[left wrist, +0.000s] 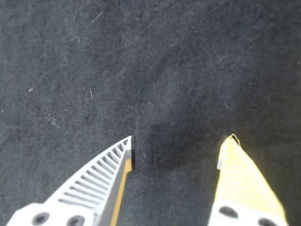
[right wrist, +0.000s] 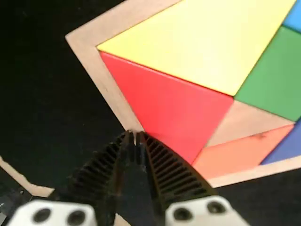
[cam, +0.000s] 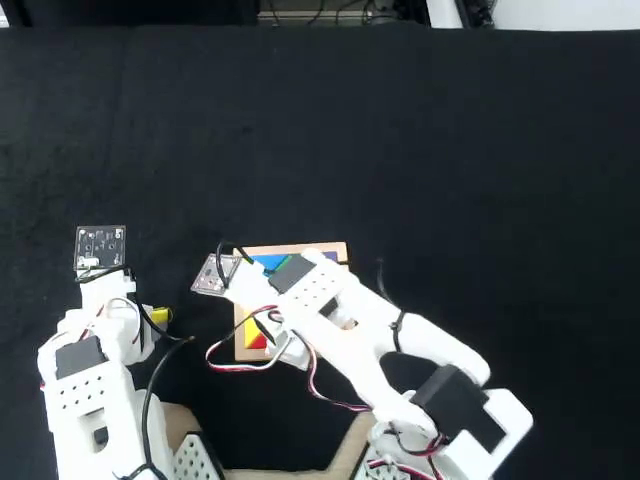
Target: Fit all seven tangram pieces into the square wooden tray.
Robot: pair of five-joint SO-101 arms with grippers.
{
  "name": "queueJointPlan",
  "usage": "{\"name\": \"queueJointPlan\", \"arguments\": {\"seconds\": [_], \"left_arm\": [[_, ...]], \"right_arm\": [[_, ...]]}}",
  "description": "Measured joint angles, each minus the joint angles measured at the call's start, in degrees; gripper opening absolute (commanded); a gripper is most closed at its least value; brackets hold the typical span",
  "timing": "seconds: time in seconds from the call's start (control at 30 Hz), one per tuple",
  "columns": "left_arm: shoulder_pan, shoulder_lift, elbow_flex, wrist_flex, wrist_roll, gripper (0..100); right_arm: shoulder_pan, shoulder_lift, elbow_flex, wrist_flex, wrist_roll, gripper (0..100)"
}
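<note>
Left gripper hangs released, fingers apart over bare black surface. Right gripper is clenched empty, tips at the tray rim beside the red piece, which lies in the tray against the yellow piece. From above, the right arm lies across the tray near the surface's front edge, left of its middle.

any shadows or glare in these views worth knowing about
Left wrist view: a soft dark shadow lies on the cloth under the open left gripper. Right wrist view: the yellow piece and red piece carry a soft pale glare. High view: no plain shadows on the black cloth; a bright wall along the top edge.
</note>
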Motion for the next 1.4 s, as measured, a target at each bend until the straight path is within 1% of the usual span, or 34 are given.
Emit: {"name": "queueJointPlan", "arguments": {"seconds": [0.07,0.23,0.37,0.6,0.8,0.93,1.4], "left_arm": [[0.0,0.0,0.0,0.0,0.0,29],[0.0,0.0,0.0,0.0,0.0,29],[0.0,0.0,0.0,0.0,0.0,29],[0.0,0.0,0.0,0.0,0.0,29],[0.0,0.0,0.0,0.0,0.0,29],[0.0,0.0,0.0,0.0,0.0,29],[0.0,0.0,0.0,0.0,0.0,29]], "right_arm": [[-1.4,0.7,0.0,-0.2,1.4,1.1],[-7.6,2.3,1.9,-2.4,4.0,1.1],[-8.4,4.3,2.1,-4.0,4.2,1.1],[-8.2,5.9,1.5,-4.0,5.1,1.1],[-2.9,8.4,-1.2,-3.9,10.3,1.1],[-1.7,8.9,-2.4,-3.8,12.3,1.1],[-0.1,9.4,-7.8,-2.7,12.7,1.1]]}}
